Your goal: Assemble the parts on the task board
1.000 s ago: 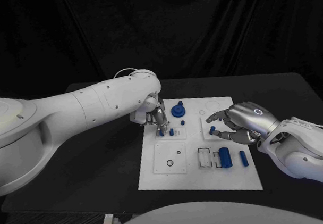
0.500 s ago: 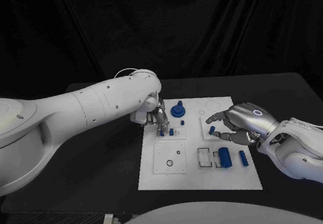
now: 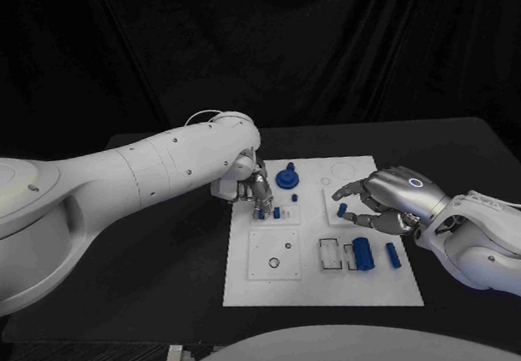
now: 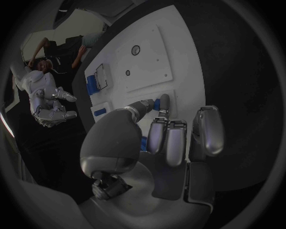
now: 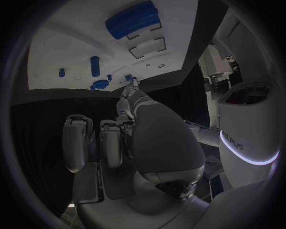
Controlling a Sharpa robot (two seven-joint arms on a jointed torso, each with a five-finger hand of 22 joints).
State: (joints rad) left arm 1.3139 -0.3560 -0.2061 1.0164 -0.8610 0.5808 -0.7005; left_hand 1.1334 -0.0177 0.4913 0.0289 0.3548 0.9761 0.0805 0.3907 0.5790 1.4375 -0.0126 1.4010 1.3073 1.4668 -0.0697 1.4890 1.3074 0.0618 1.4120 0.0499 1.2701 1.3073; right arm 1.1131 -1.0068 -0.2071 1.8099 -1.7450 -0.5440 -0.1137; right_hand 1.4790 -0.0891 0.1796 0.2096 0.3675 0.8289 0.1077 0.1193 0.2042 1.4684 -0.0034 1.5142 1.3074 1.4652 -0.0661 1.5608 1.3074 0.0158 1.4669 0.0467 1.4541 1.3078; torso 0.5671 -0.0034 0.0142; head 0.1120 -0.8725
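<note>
Task board (image 3: 269,270), the white plate, lies mid-tabletop (image 3: 157,268) with assembly seemingly only partly done. Left robot hand (image 3: 256,189) reaches down to the board's far left corner, its fingers curled around a small blue peg (image 3: 260,213); whether that peg is seated I cannot tell. Right robot hand (image 3: 380,199) hovers over the right side, fingers curled, holding nothing. Nearer, a blue block (image 3: 363,253) and blue bar (image 3: 393,255) lie flat, judged still unplaced. A round blue knob (image 3: 288,178) stands at the far edge.
</note>
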